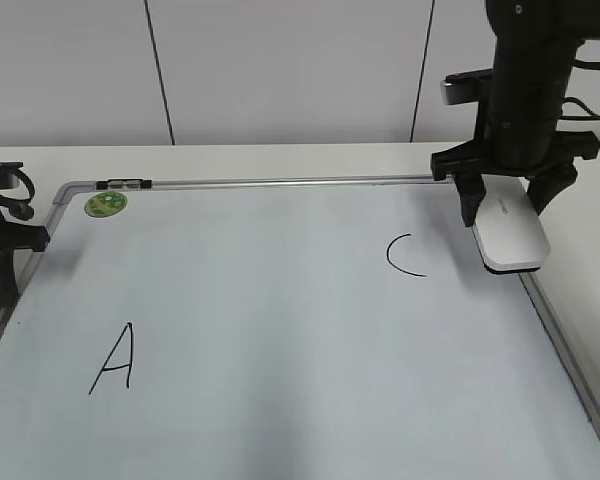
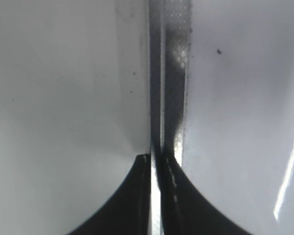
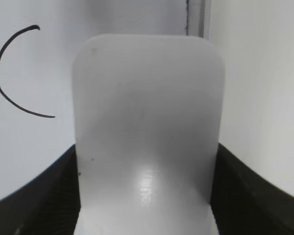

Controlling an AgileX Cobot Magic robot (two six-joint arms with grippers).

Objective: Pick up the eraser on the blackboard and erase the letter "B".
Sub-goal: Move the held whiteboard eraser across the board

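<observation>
Black "C" [image 1: 404, 256] just left of the right gripper's fingers [image 3: 235, 191]; "A" [image 1: 113, 361] well apart, far left. Grey lettering on the eraser [image 1: 511, 234], unreadable. Eraser clamped between those fingers, by the blackboard's [image 1: 280, 330] right frame edge. Left gripper [image 2: 156, 161] pressed closed over the left frame. No "B" visible.

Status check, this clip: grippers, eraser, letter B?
Right gripper shut on eraser, beside C. Left gripper shut, idle at board edge. No B visible; A intact.
</observation>
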